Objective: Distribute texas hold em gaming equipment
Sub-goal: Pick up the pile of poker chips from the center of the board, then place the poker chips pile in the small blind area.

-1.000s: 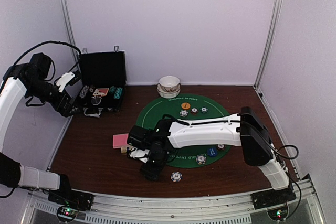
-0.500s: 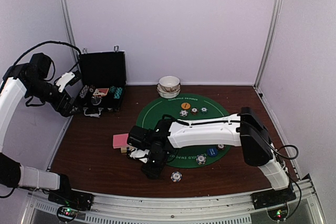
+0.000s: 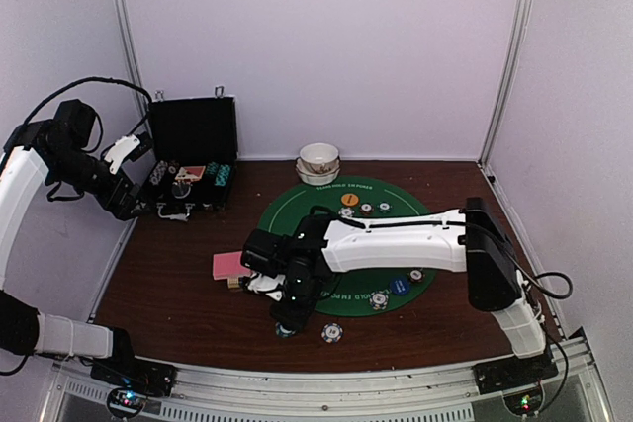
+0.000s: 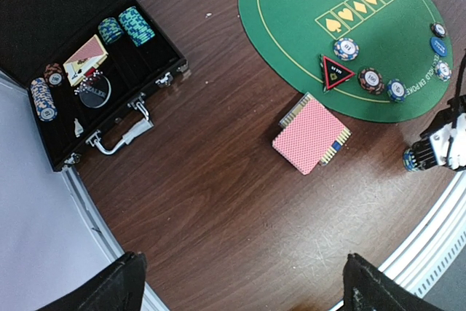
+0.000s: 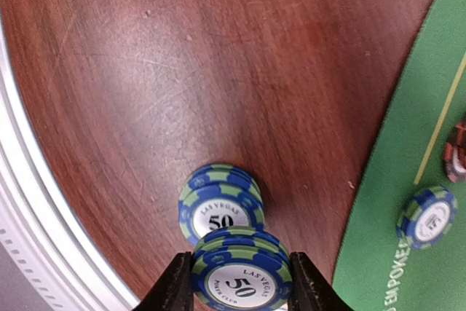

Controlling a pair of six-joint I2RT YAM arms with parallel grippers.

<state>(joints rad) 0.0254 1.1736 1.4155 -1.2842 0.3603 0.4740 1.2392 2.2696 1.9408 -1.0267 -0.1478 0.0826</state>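
My right gripper point(image 5: 242, 282) is shut on a small stack of blue-and-green "50" poker chips point(image 5: 240, 271), held just above the wood. A like stack of chips point(image 5: 220, 198) lies on the table right beyond it. In the top view the right gripper point(image 3: 285, 327) is near the front edge, just behind that lying stack point(image 3: 331, 332). The pink-backed cards point(image 3: 229, 265) lie left of the green mat point(image 3: 297, 207). The red-rimmed triangle marker point(image 4: 337, 72) sits on the mat's edge. My left gripper point(image 3: 131, 203) is open and empty, high beside the black case point(image 3: 190, 160).
Several chips, an orange disc point(image 3: 348, 199) and a blue disc point(image 3: 398, 286) lie on the mat. White bowls point(image 3: 318, 161) stand at the back. The open case holds teal chips point(image 4: 133, 25), cards and more chips. The metal table rail point(image 5: 29, 202) is close to my right gripper.
My right gripper, with the chips in it, has risen a little. The left arm has not moved.
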